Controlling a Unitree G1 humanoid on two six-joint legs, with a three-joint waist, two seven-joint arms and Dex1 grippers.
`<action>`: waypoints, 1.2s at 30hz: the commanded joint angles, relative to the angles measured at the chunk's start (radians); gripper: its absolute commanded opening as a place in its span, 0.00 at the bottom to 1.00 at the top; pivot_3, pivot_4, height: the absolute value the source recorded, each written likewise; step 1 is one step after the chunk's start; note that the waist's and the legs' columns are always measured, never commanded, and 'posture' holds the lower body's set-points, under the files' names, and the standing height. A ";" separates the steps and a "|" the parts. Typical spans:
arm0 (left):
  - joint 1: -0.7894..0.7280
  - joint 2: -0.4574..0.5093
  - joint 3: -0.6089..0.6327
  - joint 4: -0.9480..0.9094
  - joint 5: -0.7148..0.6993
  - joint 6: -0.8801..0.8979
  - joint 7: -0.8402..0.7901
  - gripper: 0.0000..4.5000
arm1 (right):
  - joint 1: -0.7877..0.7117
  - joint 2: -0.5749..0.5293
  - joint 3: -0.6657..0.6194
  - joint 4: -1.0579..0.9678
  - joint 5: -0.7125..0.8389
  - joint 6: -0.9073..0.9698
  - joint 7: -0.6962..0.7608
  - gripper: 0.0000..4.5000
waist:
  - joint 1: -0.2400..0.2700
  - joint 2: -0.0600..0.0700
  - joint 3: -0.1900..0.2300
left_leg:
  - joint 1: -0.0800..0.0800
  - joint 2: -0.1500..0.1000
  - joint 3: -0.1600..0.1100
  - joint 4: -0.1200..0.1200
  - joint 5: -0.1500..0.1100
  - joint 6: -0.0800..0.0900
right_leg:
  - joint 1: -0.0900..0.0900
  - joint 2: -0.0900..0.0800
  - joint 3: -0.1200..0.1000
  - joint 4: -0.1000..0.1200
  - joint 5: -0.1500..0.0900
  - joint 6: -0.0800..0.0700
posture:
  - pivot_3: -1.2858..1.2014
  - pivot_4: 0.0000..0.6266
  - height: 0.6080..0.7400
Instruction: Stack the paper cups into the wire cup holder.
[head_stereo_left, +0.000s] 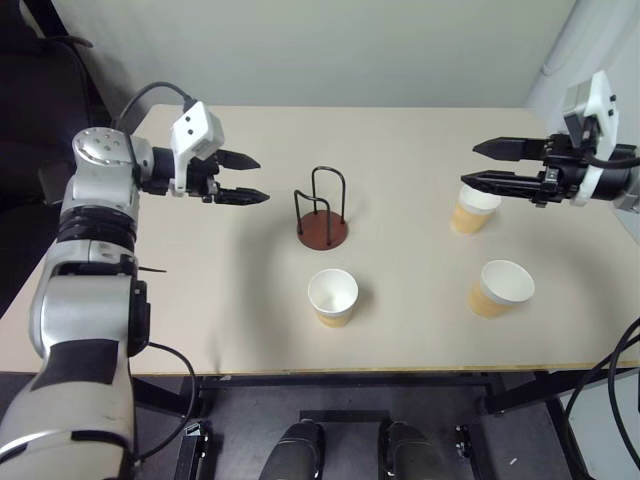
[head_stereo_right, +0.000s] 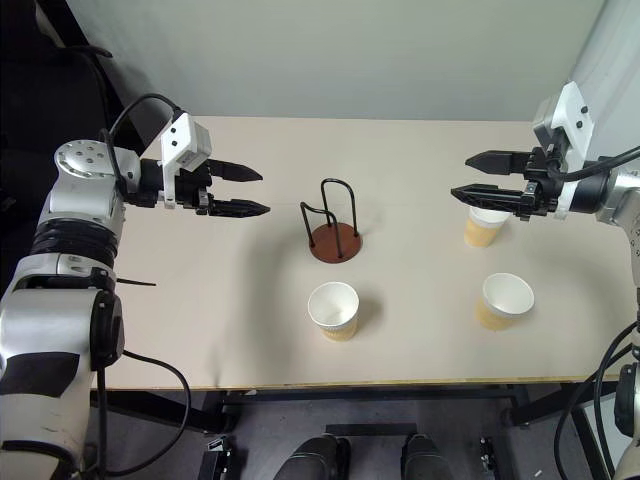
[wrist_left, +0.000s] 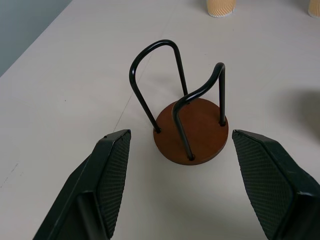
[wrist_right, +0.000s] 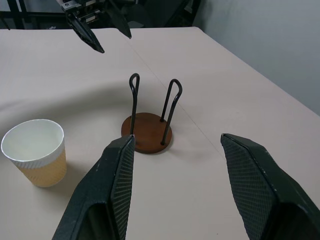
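The wire cup holder (head_stereo_left: 322, 222) stands empty at mid-table, black loops upright on its reddish-brown disc. Three paper cups stand upright: one (head_stereo_left: 333, 297) in front of the holder, one (head_stereo_left: 500, 288) at the front right, and one (head_stereo_left: 472, 210) further back on the right. My left gripper (head_stereo_left: 255, 178) hovers open and empty to the left of the holder, pointing at it. Over the far right cup my right gripper (head_stereo_left: 470, 164) hangs open and empty, pointing left. The right wrist view shows the holder (wrist_right: 147, 132) and the front cup (wrist_right: 36, 159) ahead of its fingers.
The beige table (head_stereo_left: 200, 300) has a grey wall behind it and its front edge close to me. A dark chair (head_stereo_left: 40, 60) stands off the back left corner.
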 joint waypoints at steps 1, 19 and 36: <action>-0.017 0.016 0.016 -0.031 -0.012 0.001 0.000 0.77 | -0.032 -0.013 -0.019 -0.018 0.001 -0.011 0.002 0.61 | 0.000 0.000 0.000 | 0.000 0.000 0.000 0.000 0.000 0.000 | 0.000 0.000 0.000 0.000 0.000 0.000 | 0.52 0.24 1.00; -0.107 -0.088 -0.033 0.073 0.042 -0.050 0.001 0.77 | 0.081 -0.052 -0.097 -0.152 0.058 0.079 -0.058 0.61 | 0.002 -0.001 0.000 | 0.000 0.000 0.000 0.001 0.000 0.000 | 0.001 0.000 0.000 0.000 0.000 0.001 | 0.52 0.24 1.00; 0.026 -0.041 0.030 0.056 -0.003 0.017 0.104 0.77 | 0.095 -0.024 -0.032 -0.166 0.070 0.113 -0.063 0.61 | -0.004 -0.001 0.000 | 0.002 0.001 0.002 0.000 0.000 0.000 | 0.001 0.001 0.002 0.000 -0.001 0.003 | 0.52 0.24 1.00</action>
